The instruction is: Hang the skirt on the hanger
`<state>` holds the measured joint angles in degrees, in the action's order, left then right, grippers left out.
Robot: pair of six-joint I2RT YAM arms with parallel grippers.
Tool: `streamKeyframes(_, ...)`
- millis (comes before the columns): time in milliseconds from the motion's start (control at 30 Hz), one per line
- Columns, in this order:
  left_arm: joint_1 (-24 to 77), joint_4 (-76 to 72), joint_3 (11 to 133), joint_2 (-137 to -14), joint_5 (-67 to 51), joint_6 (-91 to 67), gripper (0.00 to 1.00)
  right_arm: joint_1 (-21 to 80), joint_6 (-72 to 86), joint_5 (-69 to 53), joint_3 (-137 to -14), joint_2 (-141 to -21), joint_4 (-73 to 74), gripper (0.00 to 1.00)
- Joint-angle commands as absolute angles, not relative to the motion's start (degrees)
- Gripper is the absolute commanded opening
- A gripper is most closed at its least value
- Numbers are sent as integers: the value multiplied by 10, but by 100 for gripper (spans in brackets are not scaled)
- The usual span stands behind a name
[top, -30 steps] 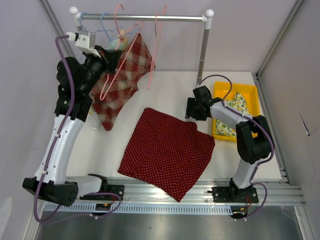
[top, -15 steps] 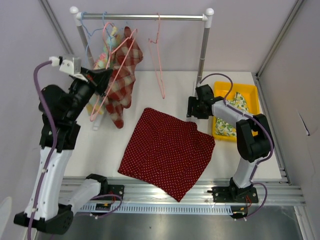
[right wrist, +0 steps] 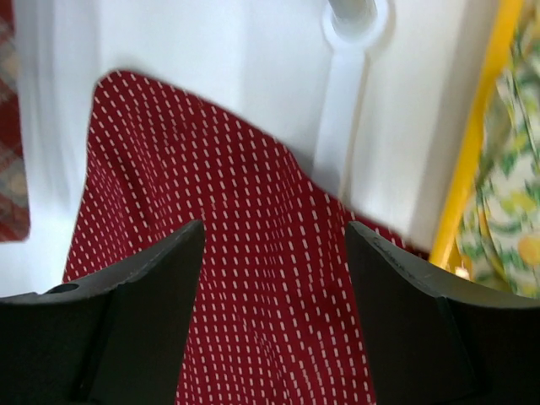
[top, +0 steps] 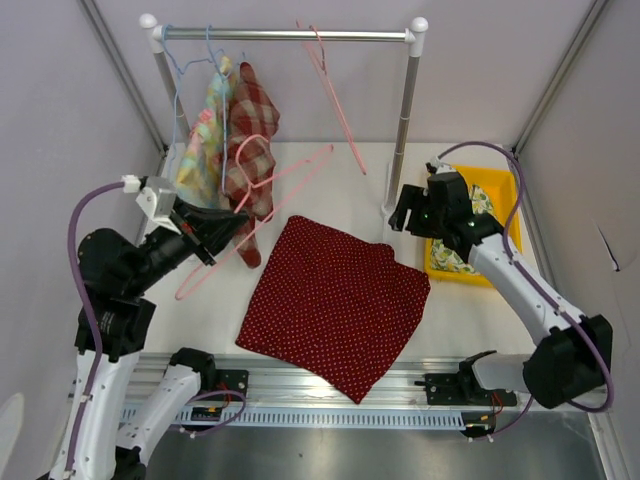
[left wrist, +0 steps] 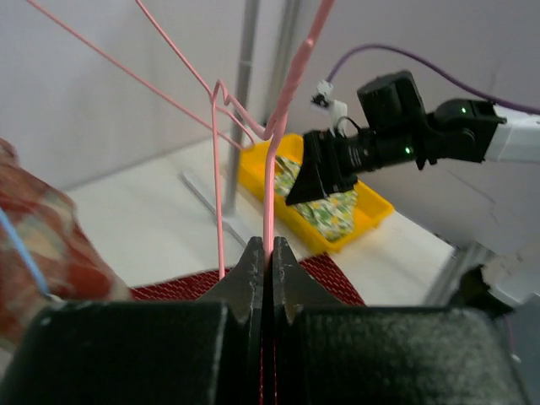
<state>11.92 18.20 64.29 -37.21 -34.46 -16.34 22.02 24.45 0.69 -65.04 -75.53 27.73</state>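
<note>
The red white-dotted skirt (top: 335, 300) lies flat on the table's middle. My left gripper (top: 225, 228) is shut on a pink wire hanger (top: 300, 165) and holds it tilted above the table, just left of the skirt's far corner. In the left wrist view the jaws are closed on the hanger's wire (left wrist: 272, 169), with the skirt's edge (left wrist: 173, 287) below. My right gripper (top: 405, 212) is open and empty, hovering over the skirt's far right corner. In the right wrist view (right wrist: 274, 232) the skirt (right wrist: 253, 287) fills the gap between the fingers.
A clothes rack (top: 290, 34) stands at the back, its right post (top: 405, 110) near my right gripper. A plaid garment (top: 250, 130), a floral garment (top: 205, 135) and another pink hanger (top: 335, 95) hang on it. A yellow bin (top: 497, 185) holds floral cloth at right.
My left arm has come down and toward the skirt, carrying the pink hanger away from the rack. My right gripper has risen off the table and shifted right.
</note>
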Motion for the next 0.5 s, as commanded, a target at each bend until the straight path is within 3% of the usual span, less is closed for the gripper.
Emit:
streamKeyframes(0,115,193,605,-357,-439,-202,0,222,272,25,-567,-711,322,72)
streamKeyframes(133,116,168,544,-339,-513,-248,0,222,296,10,-480,-673,302,62)
streamKeyframes(467,156,234,454,-348,-544,-236,0,181,311,15,-382,-674,278,57)
